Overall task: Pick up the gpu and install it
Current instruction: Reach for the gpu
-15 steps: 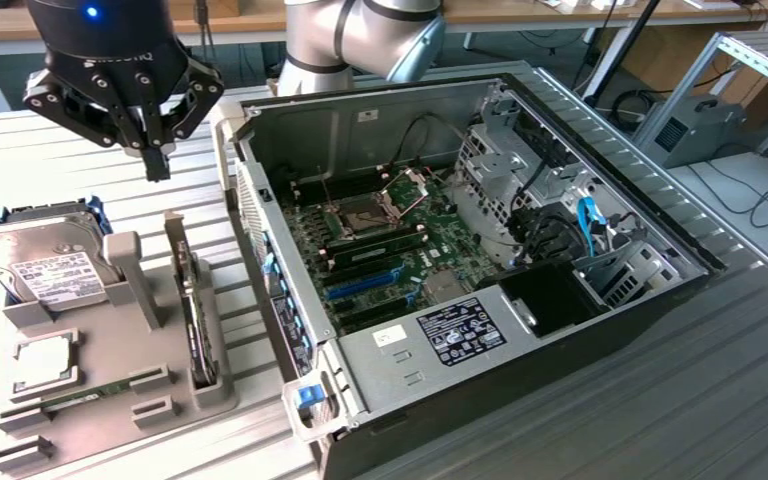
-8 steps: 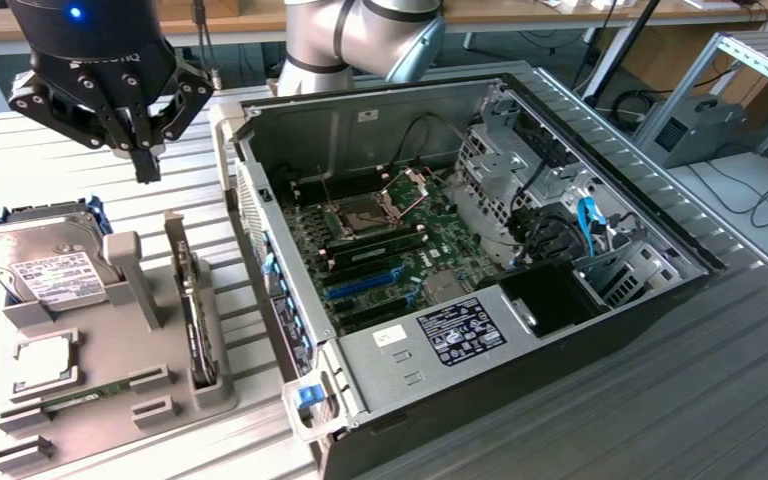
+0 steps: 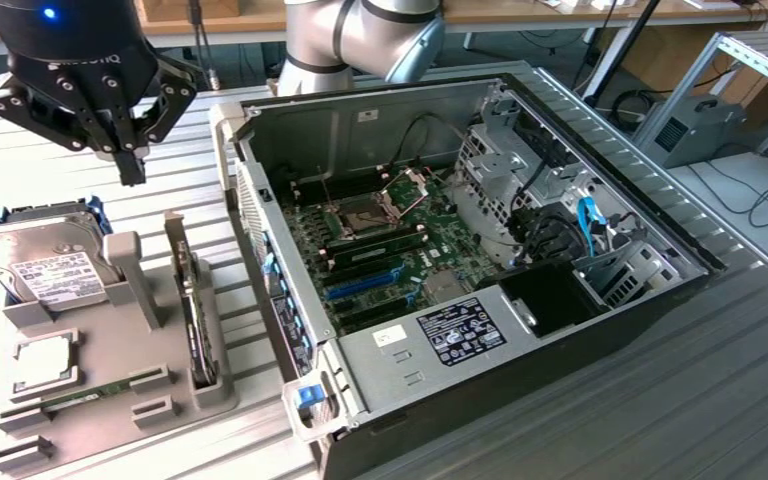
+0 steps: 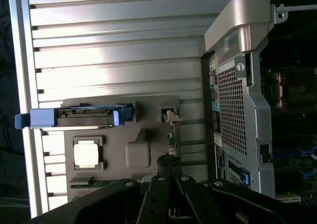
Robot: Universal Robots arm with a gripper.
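GPU is standing on its edge in a slot of the gray holder tray on the tabletop. It's just beside the open PC case, on the exterior view's left. The claw hangs above the tray's far end with its fingers pinched fully together, gripping nothing. A hard drive lies in the same tray.

There is one open computer case with one motherboard, one grey holder tray carrying one hard drive, one processor chip, one memory stick and one gpu, plus one gripper.
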